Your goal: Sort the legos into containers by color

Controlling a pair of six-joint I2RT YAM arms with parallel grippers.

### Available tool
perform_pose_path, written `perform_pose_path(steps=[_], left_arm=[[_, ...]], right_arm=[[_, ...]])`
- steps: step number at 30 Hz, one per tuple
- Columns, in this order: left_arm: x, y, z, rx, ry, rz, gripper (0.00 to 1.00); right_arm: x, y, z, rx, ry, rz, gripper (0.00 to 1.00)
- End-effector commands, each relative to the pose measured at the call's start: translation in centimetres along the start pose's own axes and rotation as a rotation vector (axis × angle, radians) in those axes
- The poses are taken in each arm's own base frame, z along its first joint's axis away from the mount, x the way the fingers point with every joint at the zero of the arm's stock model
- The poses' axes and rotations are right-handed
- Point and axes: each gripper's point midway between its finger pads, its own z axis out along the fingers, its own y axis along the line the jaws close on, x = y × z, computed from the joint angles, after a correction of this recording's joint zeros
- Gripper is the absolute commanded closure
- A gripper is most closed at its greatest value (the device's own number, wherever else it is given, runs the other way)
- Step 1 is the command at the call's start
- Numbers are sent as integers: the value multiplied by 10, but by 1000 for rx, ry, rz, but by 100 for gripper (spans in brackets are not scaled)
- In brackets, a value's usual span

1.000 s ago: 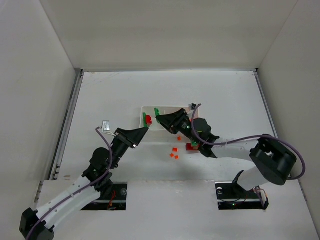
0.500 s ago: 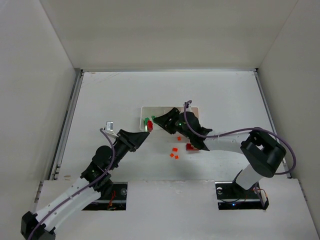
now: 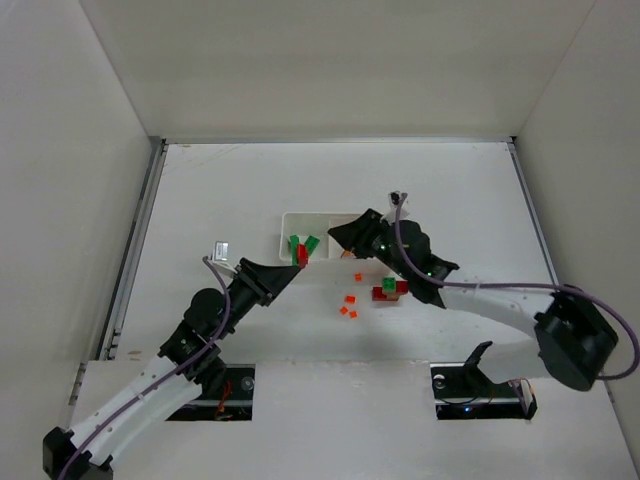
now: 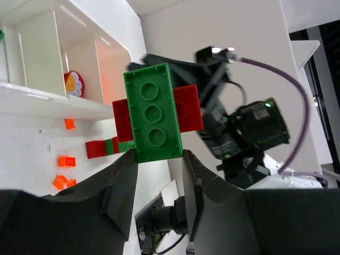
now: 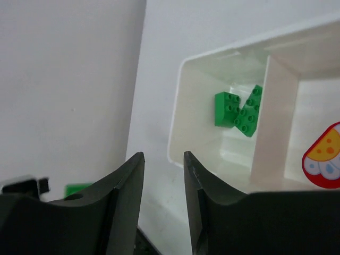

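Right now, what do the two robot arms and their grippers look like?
Both arms, left arm and right arm, have white links, black joints and a purple-grey cable looped alongside. The left gripper and right gripper are black, with broad, tapering matte fingers.

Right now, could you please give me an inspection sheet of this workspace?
Surface: white table, no spills seen.
Job's things: white tray holds two green bricks in its end compartment; a red and green pair and orange pieces lie on the table.
Clutter: a sticker on the tray floor in the next compartment; nothing else seen.
Tools: left tool shut on a green-on-red stack; right tool open, empty, over the tray.
Cables: a purple cable runs along each arm.
Surroundings: white walls on three sides.
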Motion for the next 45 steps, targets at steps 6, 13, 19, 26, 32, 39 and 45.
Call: perform_pose_path(steps=[6, 13, 19, 26, 32, 39, 45], left_arm=[[17, -42, -3, 66, 167, -169, 83], [35, -47, -9, 67, 262, -200, 83], [44, -50, -13, 74, 321, -200, 83], [50, -50, -15, 81, 350, -200, 83], [51, -54, -18, 96, 363, -198, 83], [51, -57, -20, 112, 367, -202, 83], [48, -63, -20, 130, 360, -205, 83]], right_arm=[[8, 84, -107, -351, -44, -705, 38], [27, 97, -125, -398, 20, -844, 26], [38, 91, -114, -357, 71, -900, 23], [48, 100, -108, -387, 72, -886, 26], [57, 103, -102, -397, 83, -875, 38], [59, 104, -100, -403, 86, -859, 55], [60, 108, -103, -425, 79, -828, 72]])
